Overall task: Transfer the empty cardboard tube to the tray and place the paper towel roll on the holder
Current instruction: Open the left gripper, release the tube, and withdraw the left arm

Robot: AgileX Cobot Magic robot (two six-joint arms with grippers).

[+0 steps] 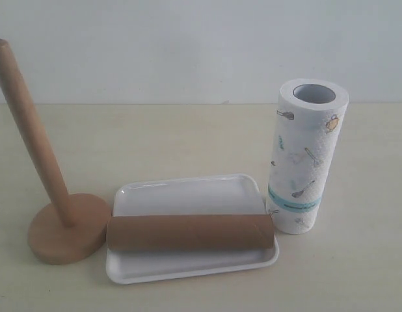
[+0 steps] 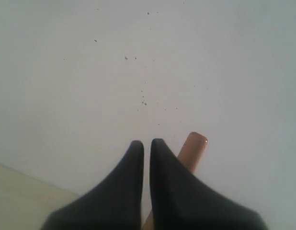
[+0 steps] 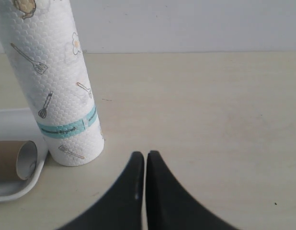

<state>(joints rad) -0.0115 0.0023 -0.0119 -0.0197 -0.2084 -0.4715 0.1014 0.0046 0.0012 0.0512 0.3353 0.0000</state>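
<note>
Both end effectors are fully closed with nothing between the fingers, so you're holding nothing on either side. Your left end effector is up in the air facing the pale wall, and the rounded top of the holder pokes out just behind its fingers. Your right end effector sits low over the bare table, near the paper towel roll but not touching it.

In the exterior view the empty cardboard tube lies on its side in the tray, lower middle of the frame, stretched across the near part of the tray from rim to rim. Its right end is just beside the foot of the paper towel roll, which stands upright on the table at the right of the frame, hollow core showing on top. At the lower left, the holder has its disc base just beside the tray's left edge, and its bare post runs up into the upper left corner.
</note>
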